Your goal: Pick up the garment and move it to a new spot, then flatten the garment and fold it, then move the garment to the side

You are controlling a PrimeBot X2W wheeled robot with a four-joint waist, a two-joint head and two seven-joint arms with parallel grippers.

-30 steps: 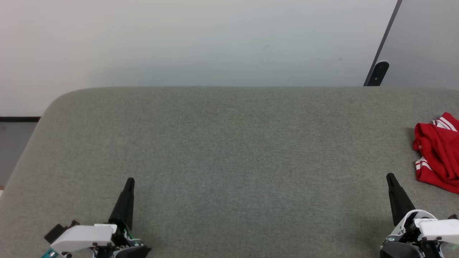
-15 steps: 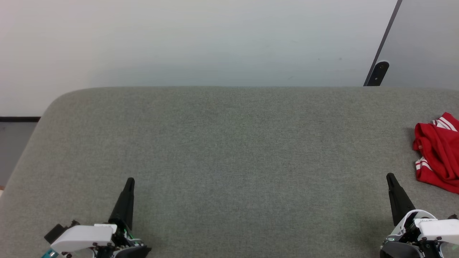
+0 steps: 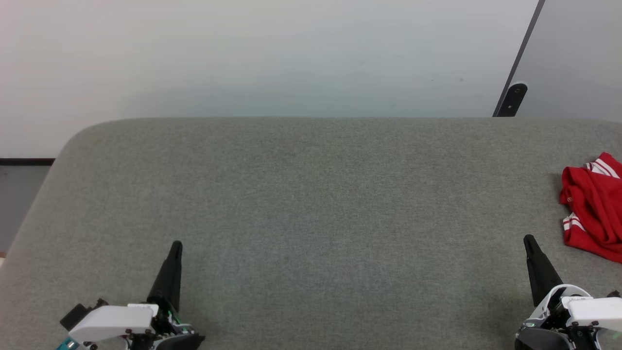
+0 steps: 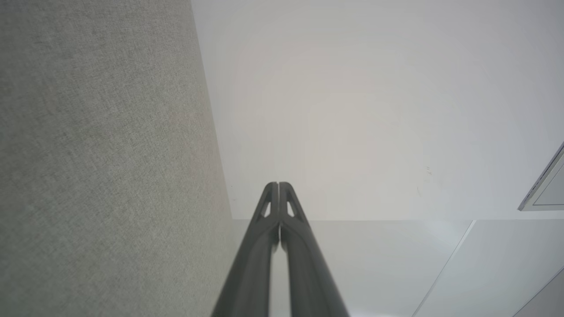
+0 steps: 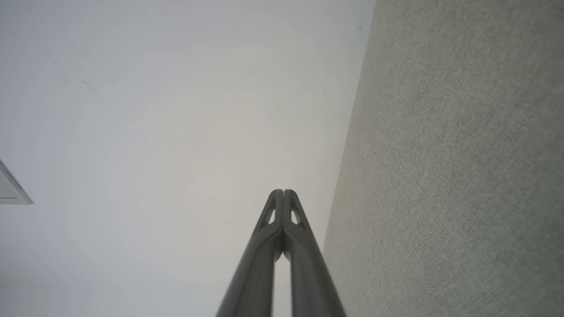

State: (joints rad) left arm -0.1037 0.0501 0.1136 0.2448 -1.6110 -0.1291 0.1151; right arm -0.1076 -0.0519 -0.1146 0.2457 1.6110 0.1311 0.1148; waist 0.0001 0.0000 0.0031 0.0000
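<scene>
Head view, and the garment sits bunched at the far right of the grey cushion. Its red folds are heaped over each other, the striped white ends poke out, and part of it is cut off by the frame edge. Left gripper is low at the near left, right gripper low at the near right, near the cloth but not touching it. Both have their fingers pinched tight together on nothing, and the wrist views confirm it, tips touching. That heap could be waiting for a pickup or already set aside; it looks rumpled rather than squared, but I can't call it. The danger: any reach with fingers clamped like that would only shove the cloth further right, out of the camera's sight. And a pinch on one loose layer could leave the rest trailing and dragging.
</scene>
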